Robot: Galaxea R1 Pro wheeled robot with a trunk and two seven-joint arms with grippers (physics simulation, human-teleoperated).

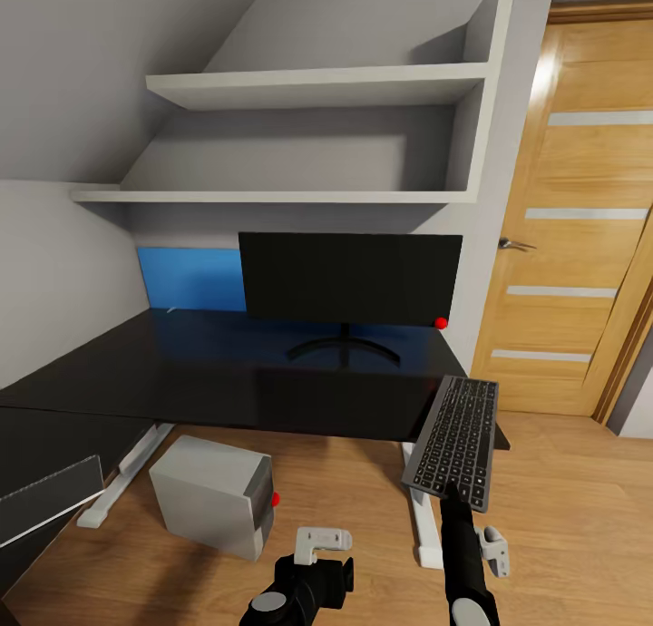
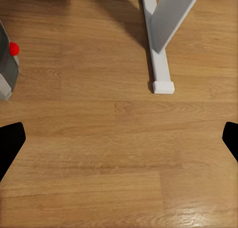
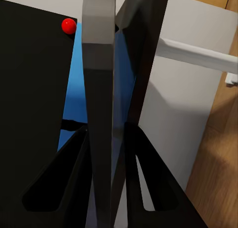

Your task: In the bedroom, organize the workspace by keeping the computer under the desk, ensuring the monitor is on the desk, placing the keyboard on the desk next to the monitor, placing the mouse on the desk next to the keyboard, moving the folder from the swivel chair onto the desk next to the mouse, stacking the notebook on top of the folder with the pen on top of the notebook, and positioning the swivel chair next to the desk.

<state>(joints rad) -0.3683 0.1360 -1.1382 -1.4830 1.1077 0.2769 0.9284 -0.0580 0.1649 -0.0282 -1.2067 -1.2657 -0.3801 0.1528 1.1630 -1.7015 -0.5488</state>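
Note:
The black monitor [image 1: 349,277] stands on the glossy black desk [image 1: 209,376]; its red dot [image 3: 69,26] and screen [image 3: 29,89] also show in the right wrist view. My right gripper [image 1: 451,494] is shut on the near end of the keyboard [image 1: 458,440], which hangs tilted over the desk's front right corner. In the right wrist view the keyboard [image 3: 99,79] is edge-on between the fingers [image 3: 59,183]. The white-grey computer [image 1: 213,494] sits on the floor under the desk. My left gripper [image 1: 324,542] points down at the floor, open and empty [image 2: 119,141].
A blue panel [image 1: 190,279] leans at the wall behind the monitor. White shelves [image 1: 317,86] hang above the desk. A wooden door [image 1: 580,218] is at the right. The desk's white leg [image 2: 161,39] rests on the plank floor beside the computer's corner [image 2: 7,64].

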